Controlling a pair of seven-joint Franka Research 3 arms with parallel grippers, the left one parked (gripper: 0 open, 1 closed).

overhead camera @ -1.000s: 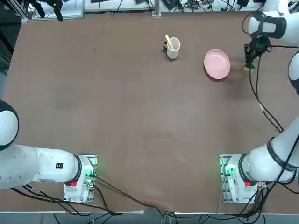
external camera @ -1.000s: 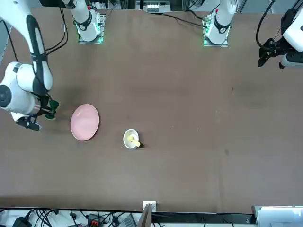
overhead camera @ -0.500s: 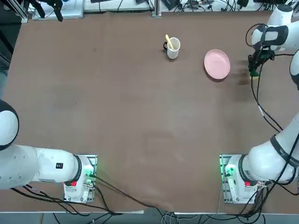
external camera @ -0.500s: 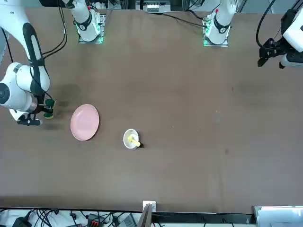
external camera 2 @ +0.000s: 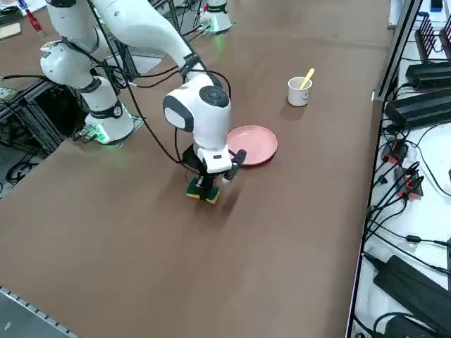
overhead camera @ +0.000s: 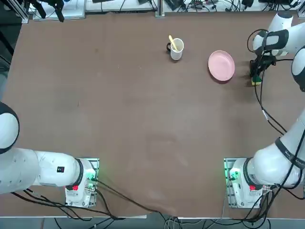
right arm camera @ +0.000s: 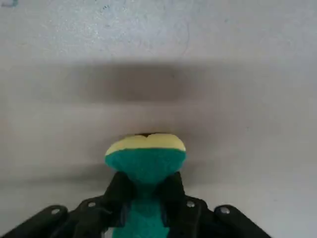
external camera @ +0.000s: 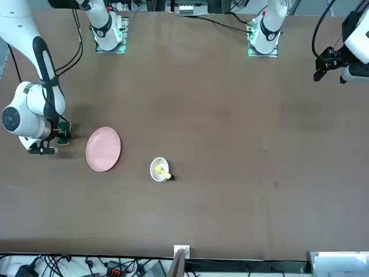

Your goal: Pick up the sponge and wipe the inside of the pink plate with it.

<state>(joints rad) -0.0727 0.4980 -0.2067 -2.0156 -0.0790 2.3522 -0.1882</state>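
Right end effector (right arm camera: 147,208) sits low beside the pink plate (overhead camera: 221,65), on the side away from the mug (overhead camera: 176,49). The wrist view shows it grasping the sponge (right arm camera: 145,159): green scouring face bulges out past the fingers, pinched narrow between them, yellow layer on the far side. From the right side, the sponge (external camera 2: 203,191) looks to be at or just above the desk (overhead camera: 143,119), apart from the plate rim.

Step in hand, as judged: secure the sponge, then carry it across to the plate.
- Grip looks deep and squeezing; hold it firm so the block doesn't twist out.
- Lift clear of the rim before crossing.
- Set down inside the plate, press lightly; the plate is shallow and could slide.
- Sweep inside the rim only.
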